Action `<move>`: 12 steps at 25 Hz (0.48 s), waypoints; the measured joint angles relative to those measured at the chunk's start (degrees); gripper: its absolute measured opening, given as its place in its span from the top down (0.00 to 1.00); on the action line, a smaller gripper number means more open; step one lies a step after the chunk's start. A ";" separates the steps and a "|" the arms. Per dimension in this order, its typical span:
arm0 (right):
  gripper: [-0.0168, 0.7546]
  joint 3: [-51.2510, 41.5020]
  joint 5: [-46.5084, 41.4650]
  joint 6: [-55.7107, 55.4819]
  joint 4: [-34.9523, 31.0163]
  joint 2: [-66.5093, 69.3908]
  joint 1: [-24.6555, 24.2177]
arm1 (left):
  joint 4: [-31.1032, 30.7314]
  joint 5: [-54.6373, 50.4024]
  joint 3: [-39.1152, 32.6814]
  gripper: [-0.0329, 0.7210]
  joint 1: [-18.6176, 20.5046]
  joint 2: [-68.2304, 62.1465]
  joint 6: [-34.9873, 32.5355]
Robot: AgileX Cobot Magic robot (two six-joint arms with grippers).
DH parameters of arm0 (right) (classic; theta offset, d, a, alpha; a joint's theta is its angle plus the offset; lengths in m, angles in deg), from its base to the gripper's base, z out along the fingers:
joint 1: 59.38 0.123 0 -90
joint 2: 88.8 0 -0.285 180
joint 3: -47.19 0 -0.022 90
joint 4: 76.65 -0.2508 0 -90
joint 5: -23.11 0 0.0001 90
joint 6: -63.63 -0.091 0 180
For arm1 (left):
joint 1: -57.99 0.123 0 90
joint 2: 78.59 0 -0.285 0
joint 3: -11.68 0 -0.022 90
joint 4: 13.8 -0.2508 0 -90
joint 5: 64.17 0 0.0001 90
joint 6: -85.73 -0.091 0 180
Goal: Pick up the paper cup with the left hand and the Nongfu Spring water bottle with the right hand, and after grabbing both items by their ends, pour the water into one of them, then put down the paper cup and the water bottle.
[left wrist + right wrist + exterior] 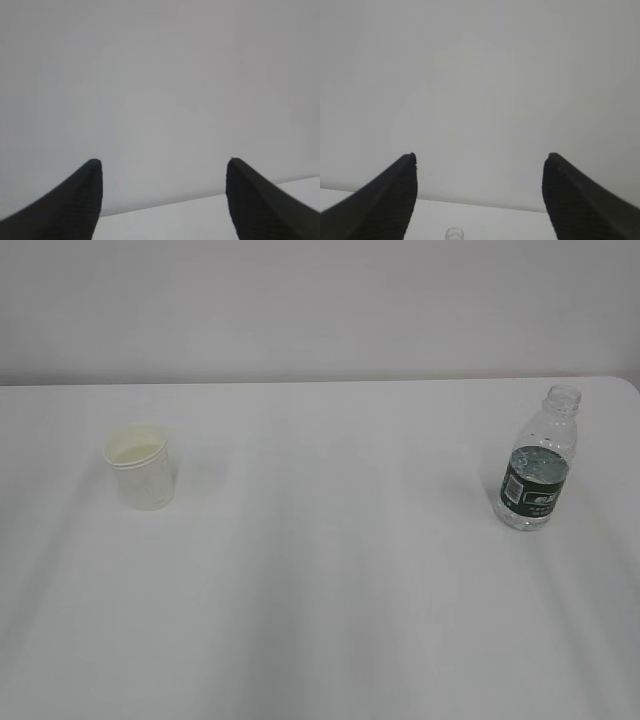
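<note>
Standing upright, the capless ribbed Nongfu Spring water bottle [538, 468] wears a dark green label; both jaws gape, empty.

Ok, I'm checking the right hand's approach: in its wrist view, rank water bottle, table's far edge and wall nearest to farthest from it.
1. water bottle: neck low, between the fingers of the right hand.
2. table's far edge: behind the bottle.
3. wall: beyond the table, filling the upper view.
</note>
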 joint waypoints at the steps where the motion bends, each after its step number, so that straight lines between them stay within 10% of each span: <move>1: 0.21 0.14 -1.20 0.00 -0.10 -0.86 0.00 | -0.05 -1.25 0.00 0.23 0.00 0.92 0.00; 12: 0.21 0.75 -16.44 0.00 -0.31 -11.00 0.00 | -2.10 -17.66 0.10 0.24 0.00 13.87 0.00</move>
